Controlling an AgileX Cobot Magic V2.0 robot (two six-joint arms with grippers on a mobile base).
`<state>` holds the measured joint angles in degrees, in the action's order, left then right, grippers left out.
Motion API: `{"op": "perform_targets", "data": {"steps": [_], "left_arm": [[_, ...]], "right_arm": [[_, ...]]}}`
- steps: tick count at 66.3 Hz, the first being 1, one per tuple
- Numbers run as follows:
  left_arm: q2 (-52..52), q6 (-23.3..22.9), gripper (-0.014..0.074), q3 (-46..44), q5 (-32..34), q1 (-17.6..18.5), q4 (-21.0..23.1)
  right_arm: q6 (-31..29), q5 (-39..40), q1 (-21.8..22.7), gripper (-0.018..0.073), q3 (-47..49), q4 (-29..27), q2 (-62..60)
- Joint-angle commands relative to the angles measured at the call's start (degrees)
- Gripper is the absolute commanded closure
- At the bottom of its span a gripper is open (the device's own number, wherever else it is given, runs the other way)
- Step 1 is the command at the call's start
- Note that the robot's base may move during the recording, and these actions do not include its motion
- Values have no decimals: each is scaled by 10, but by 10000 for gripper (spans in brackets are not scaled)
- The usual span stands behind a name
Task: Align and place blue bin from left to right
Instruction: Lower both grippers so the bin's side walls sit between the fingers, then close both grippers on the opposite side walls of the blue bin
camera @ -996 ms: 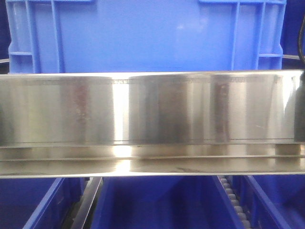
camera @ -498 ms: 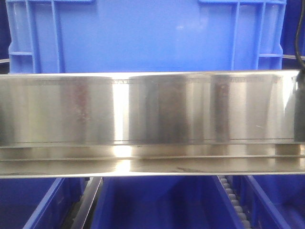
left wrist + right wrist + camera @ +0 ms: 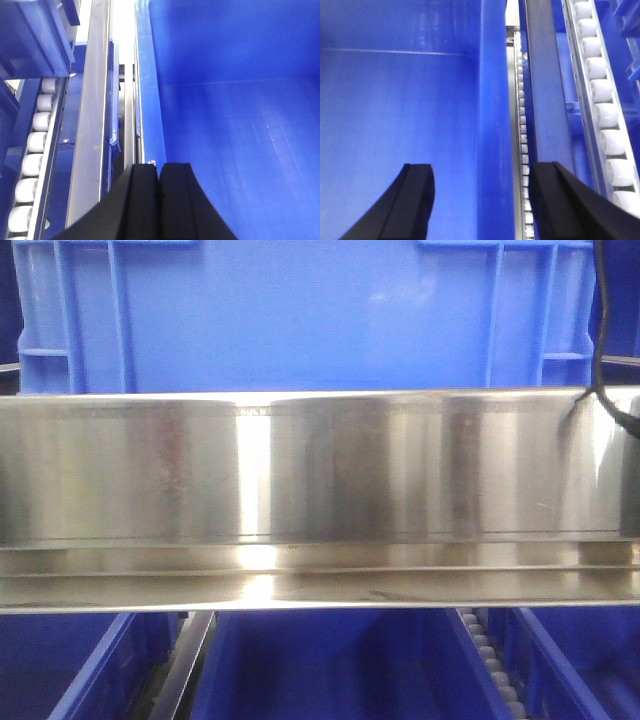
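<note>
front view: the blue bin (image 3: 300, 315) fills the upper part of the frame. its flat wall faces the camera, with rib grids at the upper left and upper right corners. a polished steel rail (image 3: 320, 470) crosses the middle of the frame in front of the bin's lower edge. smaller blue bins (image 3: 330, 670) and a roller track (image 3: 490, 660) lie along the bottom. a black cable (image 3: 598, 330) hangs at the upper right.

left wrist view: the left gripper (image 3: 160, 167) sits at bottom centre. its fingers are pressed together with nothing visible between them, at the bin's left rim. contact with the rim cannot be determined.

right wrist view: the right gripper (image 3: 481, 172) is spread. the bin's right wall runs up between the two fingers, one over the interior and the other outside the wall.
</note>
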<state>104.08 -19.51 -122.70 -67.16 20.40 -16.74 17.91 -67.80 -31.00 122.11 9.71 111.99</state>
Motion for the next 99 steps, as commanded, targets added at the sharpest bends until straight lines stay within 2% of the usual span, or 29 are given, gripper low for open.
{"op": "perform_targets", "data": {"steps": [1,42,53,57,63,73,77,99], "left_arm": [[-1,-6,707,-3,1,2,-3],[-1,-6,707,26,-3,2,-5],[-1,-7,707,26,19,2,-5],[-1,-22,699,26,30,2,-6],[-1,-37,591,26,42,2,-19],[-1,-46,307,26,70,2,-43],[0,-48,247,26,74,2,-44],[43,-49,289,26,38,2,-38]], "right_arm": [[3,7,1,254,3,6,-1],[5,7,1,254,3,6,7],[7,7,1,254,3,6,7],[6,6,1,254,3,6,7],[6,3,1,254,3,6,7],[6,0,1,254,3,6,7],[6,0,1,254,3,6,7],[6,-3,1,254,3,6,7]]}}
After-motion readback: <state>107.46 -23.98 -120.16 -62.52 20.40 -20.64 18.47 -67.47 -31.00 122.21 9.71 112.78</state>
